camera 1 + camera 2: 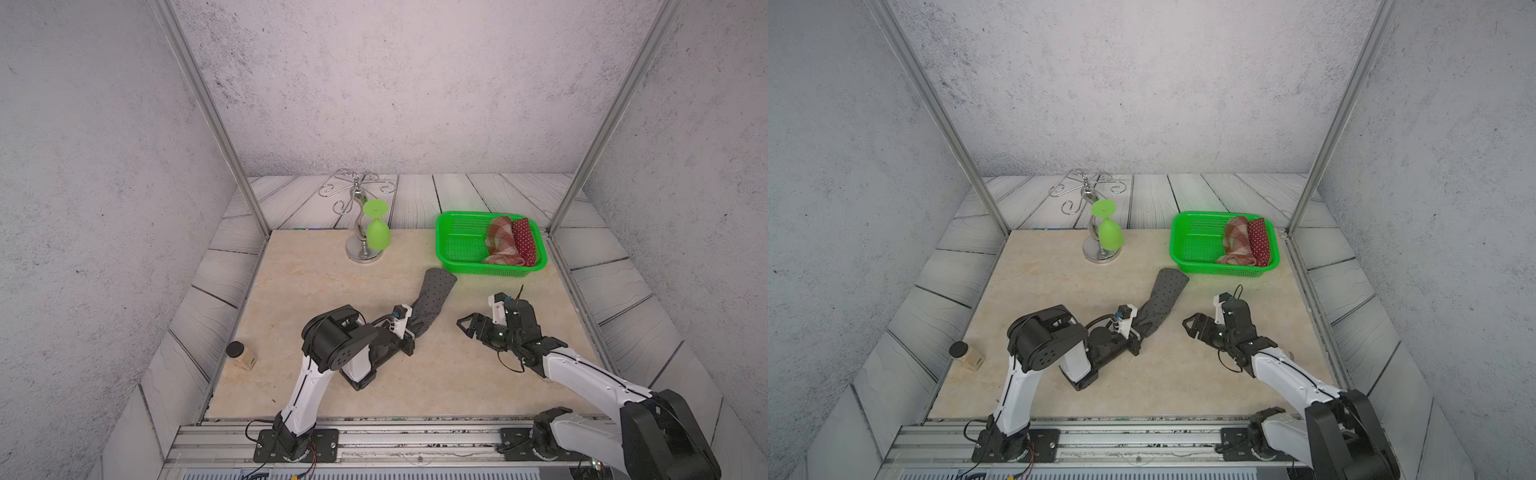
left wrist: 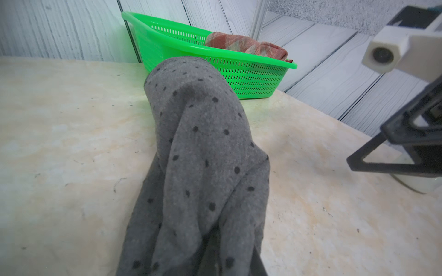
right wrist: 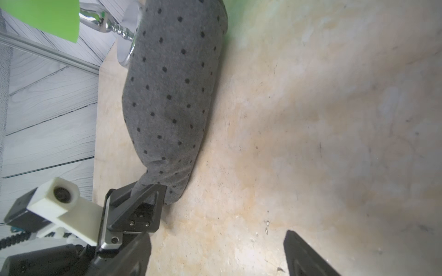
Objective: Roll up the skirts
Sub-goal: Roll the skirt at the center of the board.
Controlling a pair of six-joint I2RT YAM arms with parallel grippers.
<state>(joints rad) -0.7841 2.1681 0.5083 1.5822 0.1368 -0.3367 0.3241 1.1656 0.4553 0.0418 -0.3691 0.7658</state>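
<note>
Left claw (image 3: pixel 146 191) clamped on the near end of the loosely rolled dark grey, black-dotted cloth skirt (image 1: pixel 433 297), which lies stretched away from it; right claw (image 1: pixel 467 326) spread wide, empty, near its side: pulled by this one end, the roll may sag and unwind.

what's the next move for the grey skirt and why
Probably grip the far end of the grey skirt with the right pincer, to get it into the green basket: it looks rolled, the left pincer is shut on its end, the right pincer stands open and apart, and the plaid skirt and red dotted skirt lie there.
</note>
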